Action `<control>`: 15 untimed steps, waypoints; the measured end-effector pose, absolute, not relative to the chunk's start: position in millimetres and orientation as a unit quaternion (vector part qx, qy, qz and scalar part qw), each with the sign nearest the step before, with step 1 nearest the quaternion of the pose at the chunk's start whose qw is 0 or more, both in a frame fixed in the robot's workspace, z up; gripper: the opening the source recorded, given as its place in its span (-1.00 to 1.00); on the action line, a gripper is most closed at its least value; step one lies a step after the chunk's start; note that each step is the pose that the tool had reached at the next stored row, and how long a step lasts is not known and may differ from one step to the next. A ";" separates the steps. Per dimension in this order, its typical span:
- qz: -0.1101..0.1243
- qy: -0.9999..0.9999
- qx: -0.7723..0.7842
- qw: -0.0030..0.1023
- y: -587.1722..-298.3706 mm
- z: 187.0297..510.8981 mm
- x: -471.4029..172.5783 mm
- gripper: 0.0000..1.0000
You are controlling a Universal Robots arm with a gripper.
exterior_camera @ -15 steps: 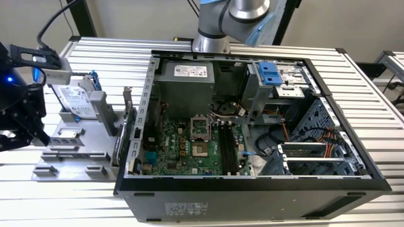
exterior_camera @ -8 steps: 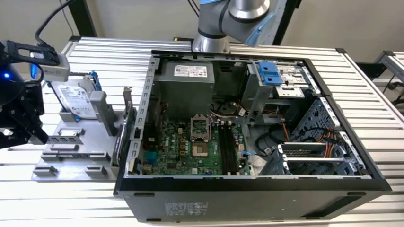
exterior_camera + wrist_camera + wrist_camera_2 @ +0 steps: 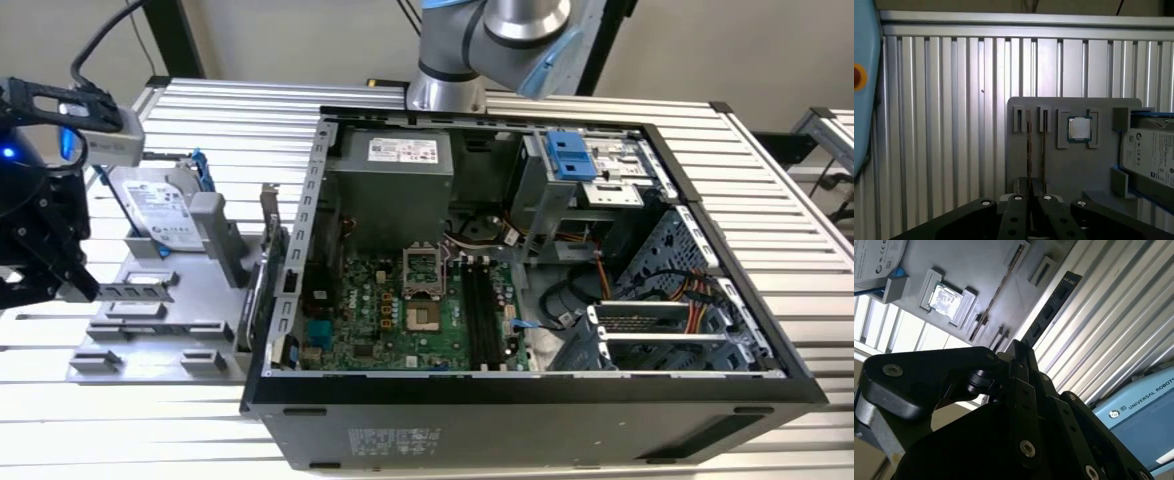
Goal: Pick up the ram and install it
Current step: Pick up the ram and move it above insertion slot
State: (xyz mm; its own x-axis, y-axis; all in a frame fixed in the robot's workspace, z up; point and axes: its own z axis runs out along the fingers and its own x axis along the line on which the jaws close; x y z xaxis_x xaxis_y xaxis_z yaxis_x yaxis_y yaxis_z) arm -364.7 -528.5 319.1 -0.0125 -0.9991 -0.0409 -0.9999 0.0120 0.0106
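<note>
Ram (image 3: 1051,307) sticks straight out from the tips of the hand (image 3: 1019,347). It is a slim dark board with black chips and a small sticker near its far end, whose print is too small to read. The hand's fingers (image 3: 1023,390) are pressed together on the near end of the ram, gripping it. Just ahead of the hand lies a gray holder (image 3: 1054,165) on the ribbed metal surface (image 3: 944,125). A square silver chip (image 3: 1079,128) sits in a recess of the holder, beyond the fingertips. Off to one side of the hand is a hard drive (image 3: 1149,150) with a white printed label. The light blue control pendant on the table carries dark lettering. Well away from the hand stands an open computer case (image 3: 534,400), with a white label (image 3: 400,150) on the box inside it.
</note>
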 end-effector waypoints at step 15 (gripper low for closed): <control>0.018 0.711 -0.703 0.011 -528.5 325.8 -364.7 -1.00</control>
